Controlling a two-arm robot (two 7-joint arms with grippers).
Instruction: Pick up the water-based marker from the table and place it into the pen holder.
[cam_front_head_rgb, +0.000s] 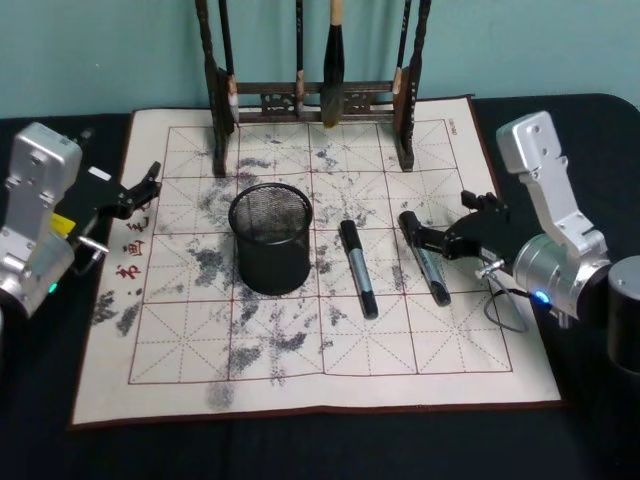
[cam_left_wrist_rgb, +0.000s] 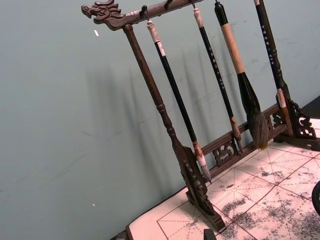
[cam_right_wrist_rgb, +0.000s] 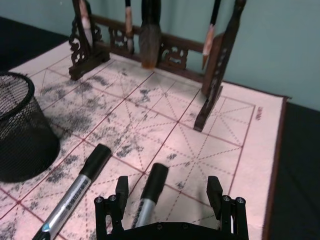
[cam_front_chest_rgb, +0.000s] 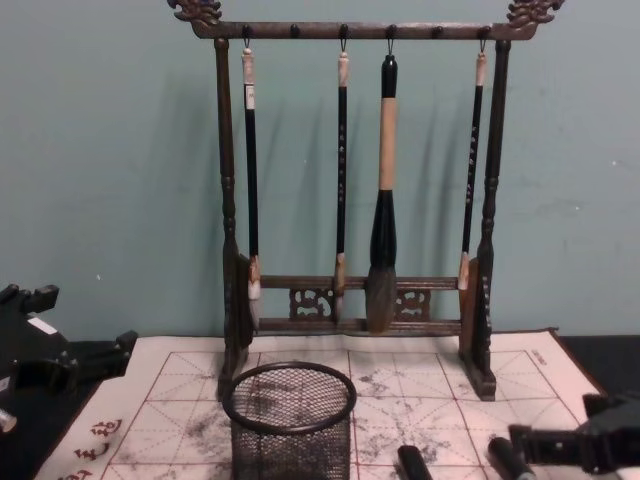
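Two water-based markers lie on the white calligraphy mat (cam_front_head_rgb: 180, 330). One marker (cam_front_head_rgb: 358, 268) lies just right of the black mesh pen holder (cam_front_head_rgb: 270, 238). The other marker (cam_front_head_rgb: 428, 262) lies farther right. My right gripper (cam_front_head_rgb: 440, 225) hangs low over this second marker, open, and its black cap (cam_right_wrist_rgb: 155, 177) sits between the two fingers (cam_right_wrist_rgb: 121, 189). The first marker (cam_right_wrist_rgb: 75, 192) and the pen holder (cam_right_wrist_rgb: 20, 130) lie off to the side. My left gripper (cam_front_head_rgb: 140, 190) rests open at the mat's left edge, away from both markers.
A tall dark wooden brush rack (cam_front_head_rgb: 310, 100) with several hanging brushes stands along the mat's far edge, behind the pen holder. The dark tabletop (cam_front_head_rgb: 300, 445) surrounds the mat. A teal wall (cam_front_chest_rgb: 120, 150) rises behind the rack.
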